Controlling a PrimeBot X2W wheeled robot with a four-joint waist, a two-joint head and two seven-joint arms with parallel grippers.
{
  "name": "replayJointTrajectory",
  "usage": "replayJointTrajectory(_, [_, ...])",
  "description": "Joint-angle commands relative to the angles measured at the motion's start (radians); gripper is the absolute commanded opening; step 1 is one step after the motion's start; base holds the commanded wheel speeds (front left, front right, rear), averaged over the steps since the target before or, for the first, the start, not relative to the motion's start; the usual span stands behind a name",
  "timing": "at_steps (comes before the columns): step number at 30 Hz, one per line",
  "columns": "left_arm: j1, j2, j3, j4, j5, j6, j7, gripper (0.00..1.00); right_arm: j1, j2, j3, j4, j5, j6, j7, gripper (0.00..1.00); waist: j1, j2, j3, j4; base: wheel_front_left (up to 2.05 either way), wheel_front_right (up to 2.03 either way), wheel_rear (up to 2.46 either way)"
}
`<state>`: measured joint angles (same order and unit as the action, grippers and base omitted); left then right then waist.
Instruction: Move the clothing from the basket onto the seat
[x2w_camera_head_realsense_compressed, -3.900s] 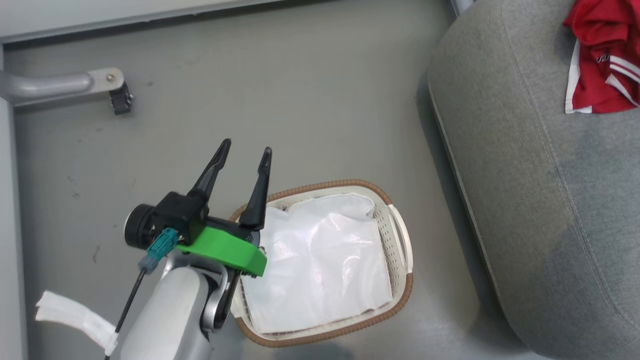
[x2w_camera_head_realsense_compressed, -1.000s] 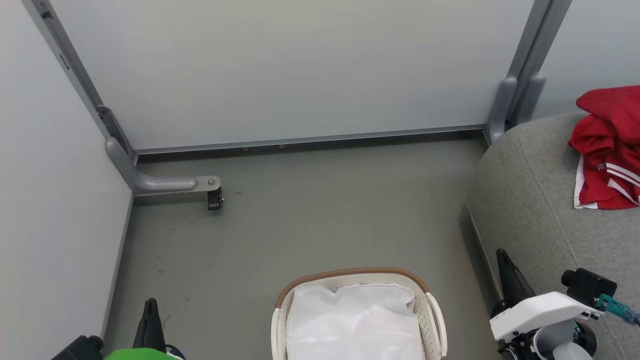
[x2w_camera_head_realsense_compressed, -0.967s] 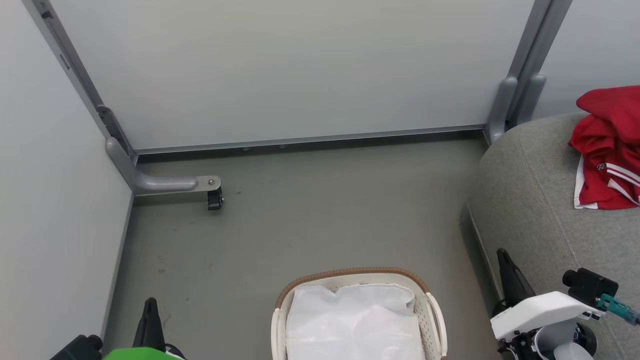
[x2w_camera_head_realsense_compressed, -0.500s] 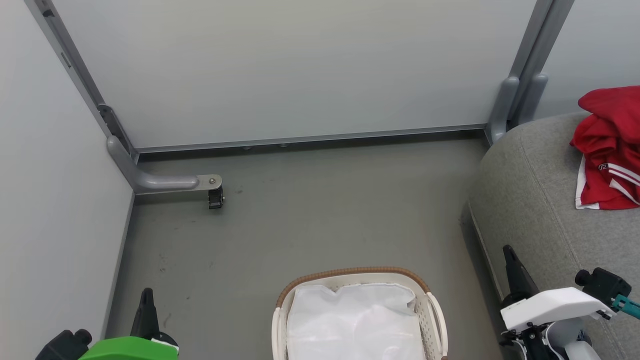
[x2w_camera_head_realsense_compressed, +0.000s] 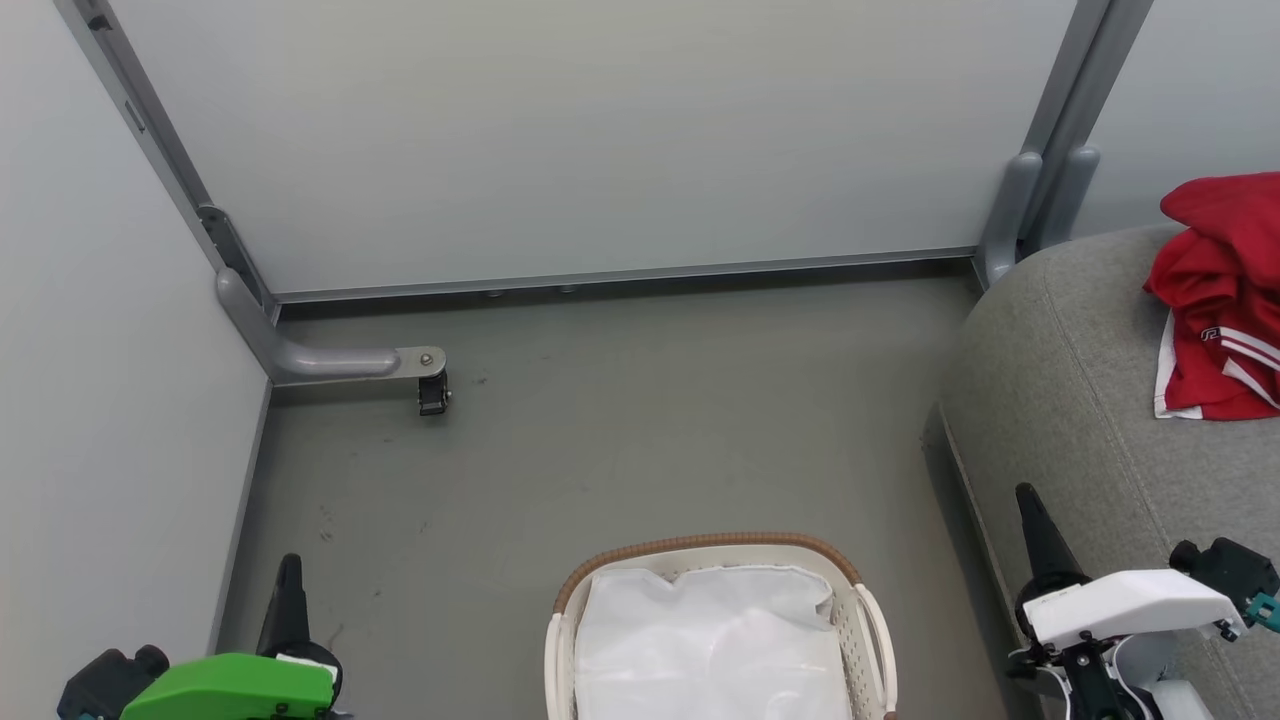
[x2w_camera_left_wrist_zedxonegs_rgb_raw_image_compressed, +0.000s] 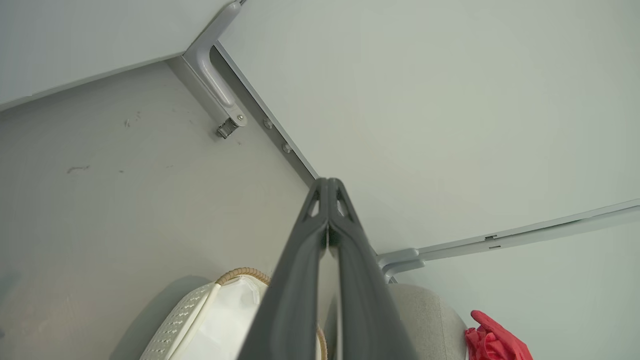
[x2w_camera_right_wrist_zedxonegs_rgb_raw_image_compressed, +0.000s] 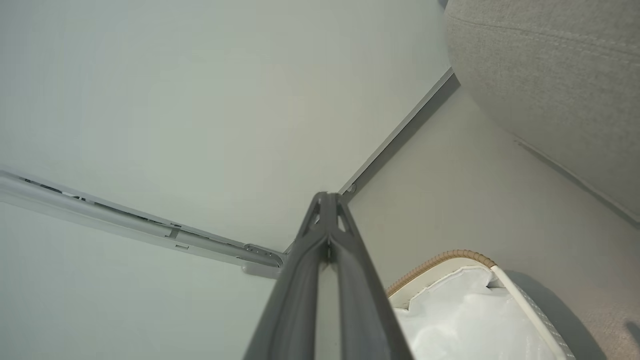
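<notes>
The red clothing (x2w_camera_head_realsense_compressed: 1220, 300) with white stripes lies bunched on the grey seat (x2w_camera_head_realsense_compressed: 1080, 400) at the right. The white basket (x2w_camera_head_realsense_compressed: 715, 548) with a brown rim stands on the floor at bottom centre, with a plain white liner (x2w_camera_head_realsense_compressed: 710, 640) inside it. My left gripper (x2w_camera_head_realsense_compressed: 290, 575) is at the lower left, shut and holding nothing. My right gripper (x2w_camera_head_realsense_compressed: 1030, 505) is at the lower right beside the seat's edge, also shut and holding nothing. In the left wrist view the shut fingers (x2w_camera_left_wrist_zedxonegs_rgb_raw_image_compressed: 327, 210) point at the wall, with the clothing (x2w_camera_left_wrist_zedxonegs_rgb_raw_image_compressed: 492, 340) low right. The right wrist view shows the basket (x2w_camera_right_wrist_zedxonegs_rgb_raw_image_compressed: 450, 260).
Pale wall panels close off the back and left. A grey bracket with a small black caster (x2w_camera_head_realsense_compressed: 432, 390) sits on the floor at the left corner. A grey post (x2w_camera_head_realsense_compressed: 1030, 200) stands at the back right by the seat.
The head camera has risen from the basket to the corner. Over the last second the left gripper rose a little in view and the right gripper slid slightly rightward.
</notes>
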<state>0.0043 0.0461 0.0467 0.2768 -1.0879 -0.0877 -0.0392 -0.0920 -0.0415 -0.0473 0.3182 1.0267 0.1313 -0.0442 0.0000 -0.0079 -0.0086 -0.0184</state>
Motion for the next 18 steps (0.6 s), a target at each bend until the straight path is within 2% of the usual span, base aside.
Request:
replayJointTrajectory(1, [-0.03,0.004,0.007,-0.012,-0.027,-0.007,0.006,0.0,-0.018,-0.007,-0.006,-0.016,0.029,0.0,0.009,0.0,0.0,0.0035,0.0,0.0,0.0,0.0,0.0])
replayJointTrajectory(18, [-0.058,0.005,0.026,-0.019,-0.178,-0.02,0.051,0.0,-0.02,-0.008,-0.025,-0.035,0.198,-0.001,0.055,0.0,0.0,0.0046,0.003,0.005,0.0,0.0,0.0])
